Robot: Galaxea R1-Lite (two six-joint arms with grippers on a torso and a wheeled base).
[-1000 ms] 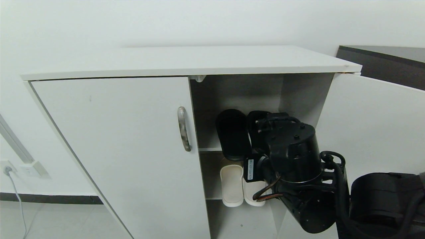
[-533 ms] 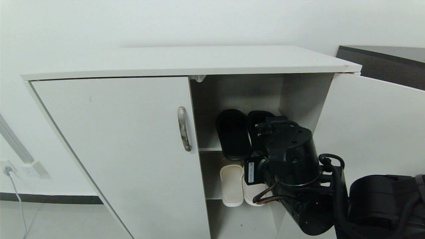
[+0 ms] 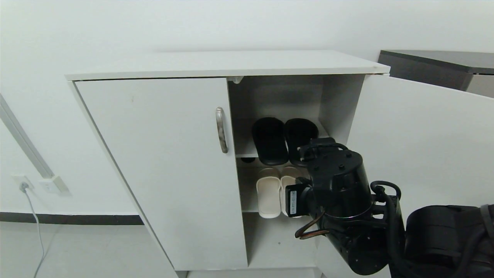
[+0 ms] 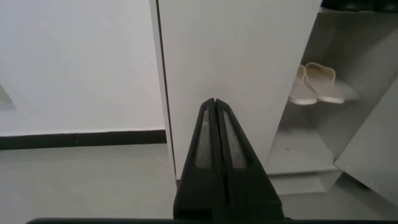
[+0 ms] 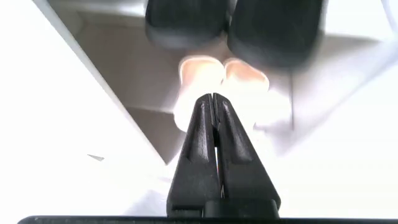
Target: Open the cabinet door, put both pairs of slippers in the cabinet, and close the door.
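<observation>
The cabinet is standing with its right door open, the black slippers sitting on the upper shelf and the white slippers on the shelf below. The right gripper is hovering before the opening, fingers pressed together and empty. The left gripper, likewise closed on nothing, is facing the shut left door.

Plain white on the cabinet, dull silver on the handle. Matte black on the upper slippers, cream on the lower slippers. Black on left gripper and right gripper. White for the wall, black for the skirting, pale grey for the floor
</observation>
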